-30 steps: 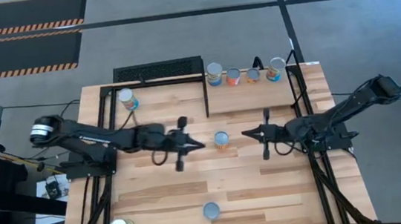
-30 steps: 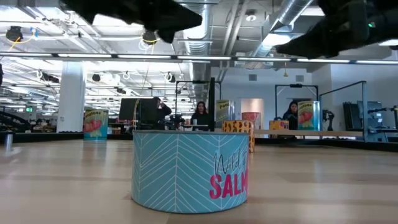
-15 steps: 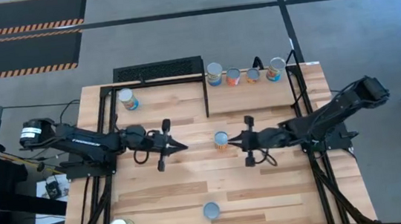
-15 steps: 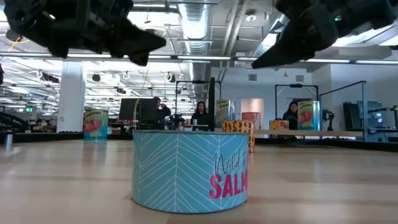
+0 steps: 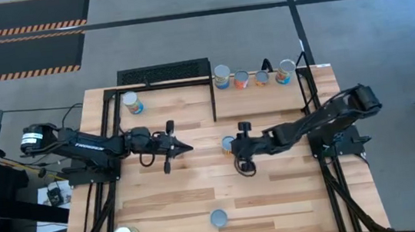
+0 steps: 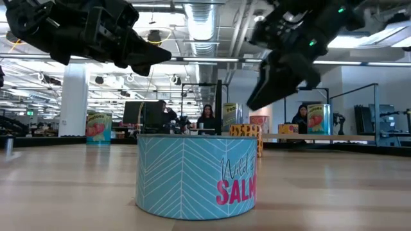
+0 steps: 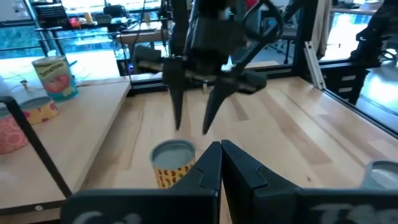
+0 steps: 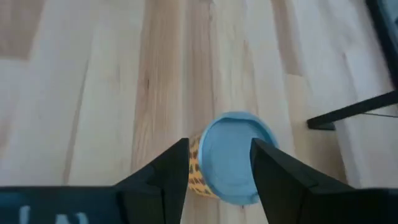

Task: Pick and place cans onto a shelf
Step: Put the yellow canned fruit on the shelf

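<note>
Mid-table, I see my right gripper half open above the orange can, fingers flanking its top without touching. My left gripper waits nearby, fingers together, holding nothing.

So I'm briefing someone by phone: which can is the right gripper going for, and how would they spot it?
Start at the raised light-wood shelf with four cans on it, at the table's far edge. Just in front of it, mid-table, stands a lone orange-labelled can with a light blue top. It is the only can with the open right gripper directly above it, a finger on either side.
</note>
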